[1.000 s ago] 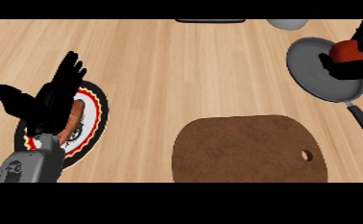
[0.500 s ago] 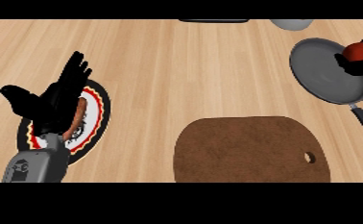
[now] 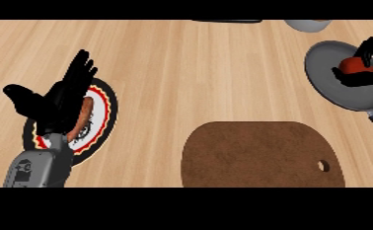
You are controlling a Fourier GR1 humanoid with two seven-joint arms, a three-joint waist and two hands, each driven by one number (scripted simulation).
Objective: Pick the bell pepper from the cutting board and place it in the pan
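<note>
Already over the round grey metal pan, the right hand curls around the red bell pepper, poised for release; the brown oval cutting board lies bare. Open-fingered, the left hand rests above a patterned plate.

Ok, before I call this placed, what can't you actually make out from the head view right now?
- Bell pepper: partly covered by the right hand; whether it rests on the pan is unclear.
- Right hand: cut off by the right edge.
- Pan: its right side runs out of frame.
- Plate: its middle is hidden by the left hand, open above it.
- Grey object at the top edge: cut off, unidentifiable.
</note>
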